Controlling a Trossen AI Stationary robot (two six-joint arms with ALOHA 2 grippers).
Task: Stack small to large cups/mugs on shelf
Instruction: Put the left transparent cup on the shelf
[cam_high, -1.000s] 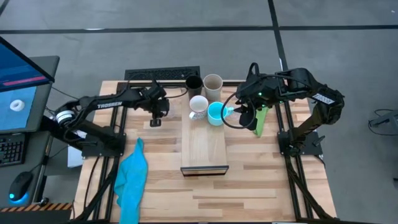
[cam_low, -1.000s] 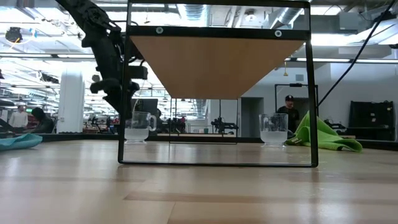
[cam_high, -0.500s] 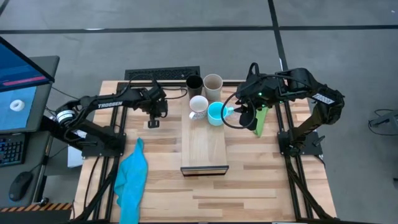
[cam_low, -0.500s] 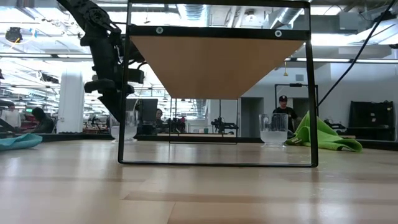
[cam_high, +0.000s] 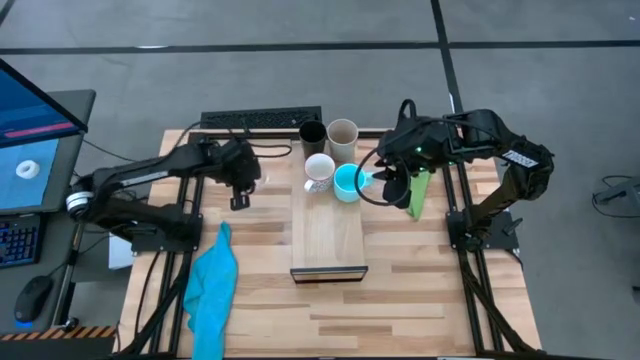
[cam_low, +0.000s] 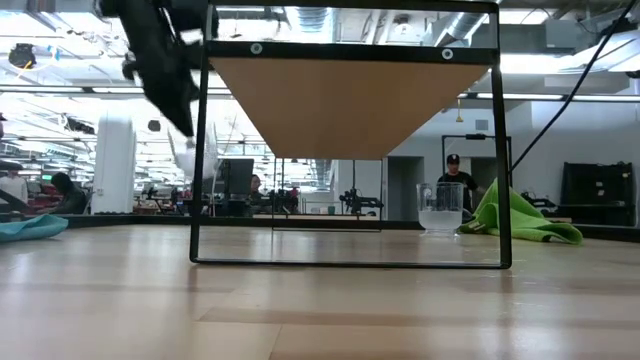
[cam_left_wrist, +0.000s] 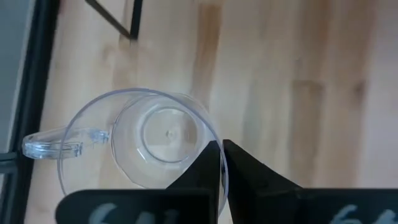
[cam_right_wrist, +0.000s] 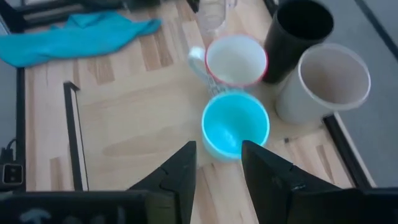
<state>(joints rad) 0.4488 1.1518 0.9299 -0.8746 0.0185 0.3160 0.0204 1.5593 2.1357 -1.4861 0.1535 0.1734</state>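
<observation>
On the far end of the light-wood shelf (cam_high: 328, 235) stand a black cup (cam_high: 312, 133), a beige-grey cup (cam_high: 343, 133), a white mug (cam_high: 319, 170) and a turquoise mug (cam_high: 347, 182). My left gripper (cam_high: 240, 192) is left of the shelf, shut on a clear glass cup (cam_left_wrist: 149, 143), which hangs above the table in the low view (cam_low: 200, 150). My right gripper (cam_right_wrist: 217, 171) is open and empty, just right of the turquoise mug (cam_right_wrist: 235, 124). A second clear glass cup (cam_low: 440, 208) stands on the table beside the green cloth (cam_low: 525, 220). My left gripper pinches the glass cup's wall at the rim (cam_left_wrist: 219, 163), on the side opposite the handle (cam_left_wrist: 53, 142). One finger is inside the cup and one outside. The fingers come from above, pointing down. The cup hangs upright, mouth up, lifted clear of the table.
A blue cloth (cam_high: 213, 285) lies at the table's near left. The shelf's black wire frame (cam_low: 200, 200) stands on the table. The near half of the shelf top is bare. A keyboard (cam_high: 262, 120) lies at the far edge. People show in the room behind.
My left gripper has drawn the glass cup a little toward the table's left edge, then risen with it. The cup stood on the table a second ago and now hangs clear above it. My right gripper has kept still.
</observation>
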